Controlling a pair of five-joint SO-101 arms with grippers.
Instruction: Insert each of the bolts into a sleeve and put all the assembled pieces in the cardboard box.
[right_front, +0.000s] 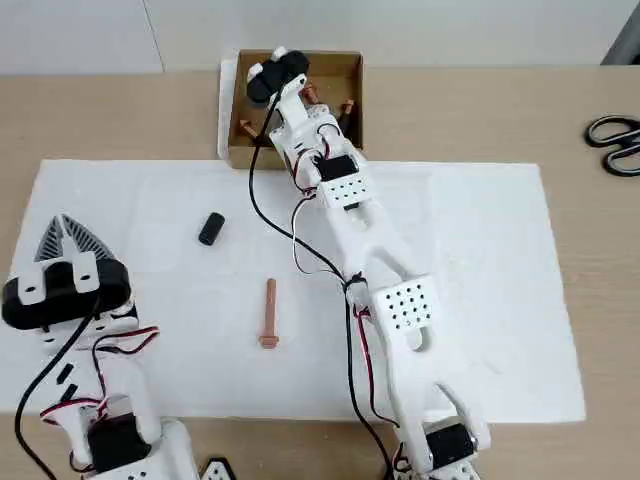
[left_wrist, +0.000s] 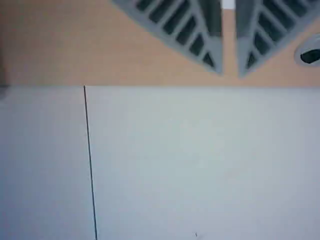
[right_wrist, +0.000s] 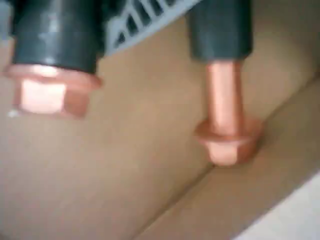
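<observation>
A loose copper bolt (right_front: 269, 312) lies on the white sheet (right_front: 480, 260), with a black sleeve (right_front: 211, 228) up and to its left. The cardboard box (right_front: 352, 70) stands at the far edge and holds sleeved bolts (right_front: 245, 128) (right_front: 348, 107). My right gripper (right_front: 287, 103) is down inside the box. Its wrist view shows one sleeved bolt (right_wrist: 50, 95) very close, head down. A second one (right_wrist: 226, 137) rests with its head against the box wall (right_wrist: 280, 165). My left gripper (right_front: 62, 222) (left_wrist: 228, 70) is shut and empty over the sheet's left edge.
Black-handled scissors (right_front: 615, 143) lie on the wooden table at the far right. A thin black seam (left_wrist: 90, 160) crosses the white surface beyond the table's far edge. The right arm stretches diagonally across the sheet's middle.
</observation>
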